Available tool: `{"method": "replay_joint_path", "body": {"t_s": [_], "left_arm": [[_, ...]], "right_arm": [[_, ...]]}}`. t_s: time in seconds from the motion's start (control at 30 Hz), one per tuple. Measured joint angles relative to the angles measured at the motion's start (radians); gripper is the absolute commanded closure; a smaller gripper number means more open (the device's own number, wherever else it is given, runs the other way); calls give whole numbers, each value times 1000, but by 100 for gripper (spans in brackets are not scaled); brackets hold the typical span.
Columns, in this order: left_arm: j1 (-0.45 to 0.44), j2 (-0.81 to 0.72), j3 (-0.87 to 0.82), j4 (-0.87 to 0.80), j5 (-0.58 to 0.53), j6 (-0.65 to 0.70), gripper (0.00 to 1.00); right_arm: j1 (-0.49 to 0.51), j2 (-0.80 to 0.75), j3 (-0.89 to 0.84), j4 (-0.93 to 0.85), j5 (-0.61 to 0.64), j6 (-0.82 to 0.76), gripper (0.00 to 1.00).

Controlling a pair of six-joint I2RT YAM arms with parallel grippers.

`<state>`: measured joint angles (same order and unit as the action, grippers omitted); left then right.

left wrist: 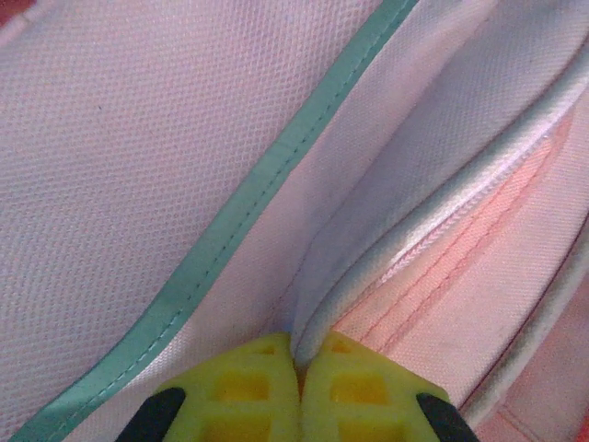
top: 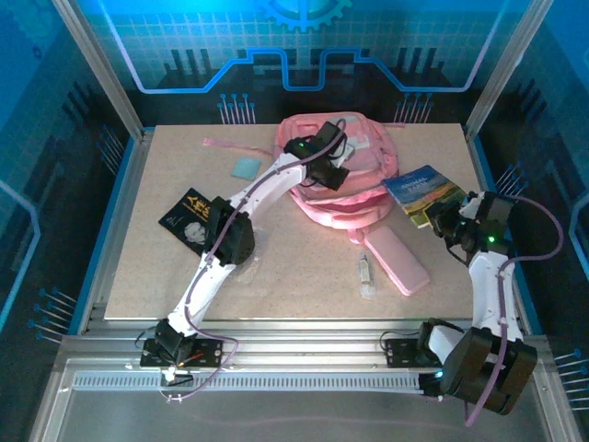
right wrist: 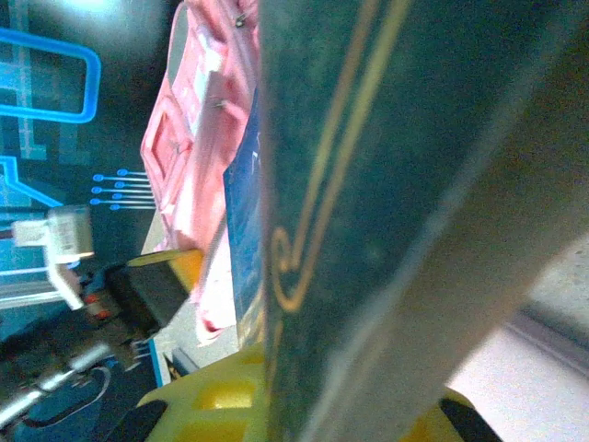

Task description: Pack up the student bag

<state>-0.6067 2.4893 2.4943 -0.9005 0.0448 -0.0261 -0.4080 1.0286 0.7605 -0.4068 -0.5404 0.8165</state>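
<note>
- Two grippers are mine, and both are closed on something.
- The student bag point(top: 354, 189), a large soft pink backpack, lies slumped at the far middle of the table point(top: 276, 276), well apart from my arm bases.
- My left gripper point(left wrist: 299, 391) is on top of the bag. Its yellow fingertips are pressed fully together on a raised fold of pink cloth, beside a strip of teal piping point(left wrist: 239, 230).
- My right gripper point(right wrist: 304, 419) is clamped on the edge of a book point(top: 423, 189), just beside the bag's right side. I cannot tell whether the book is clear of the table.
- I judge the bag to be light and limp. The woven cloth creases easily, so a pinch will likely raise only a flap and not the whole bag.
- The weave looks slightly rough, so I expect it to slip little. A thin fold could still pull out if I tug hard.
- The best holds, I think, are firm edges: the piped rim, a stitched seam by an opening, or a strap.
- A flat pink pencil case point(top: 398, 260) lies near the bag, on the side toward my bases.
</note>
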Motion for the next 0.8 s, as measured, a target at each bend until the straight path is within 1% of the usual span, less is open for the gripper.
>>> {"method": "replay_joint_path", "body": {"t_s": [0.1,0.27,0.4,0.57,0.63,0.7,0.8], "left_arm": [[26,-26,20,9,70,-82,100],[99,-55,24,44,204,-236,100],[130,-62,24,80,253,-312,100],[131,-65,29,111,275,-378,100],[131,-65,29,127,290,-406,100],[131,-65,29,135,299,-428,100],[127,-65,29,143,309,-451,100]], "right_arm": [[-23,-7,31,-39,8,-37,100],[-25,-22,42,-42,-10,-55,100],[-25,-24,42,-66,-19,-59,100],[-7,-41,25,-56,-25,-42,100],[47,-54,-26,16,-21,6,100],[129,-34,-80,104,-17,63,100],[273,70,-120,230,11,138,100]]}}
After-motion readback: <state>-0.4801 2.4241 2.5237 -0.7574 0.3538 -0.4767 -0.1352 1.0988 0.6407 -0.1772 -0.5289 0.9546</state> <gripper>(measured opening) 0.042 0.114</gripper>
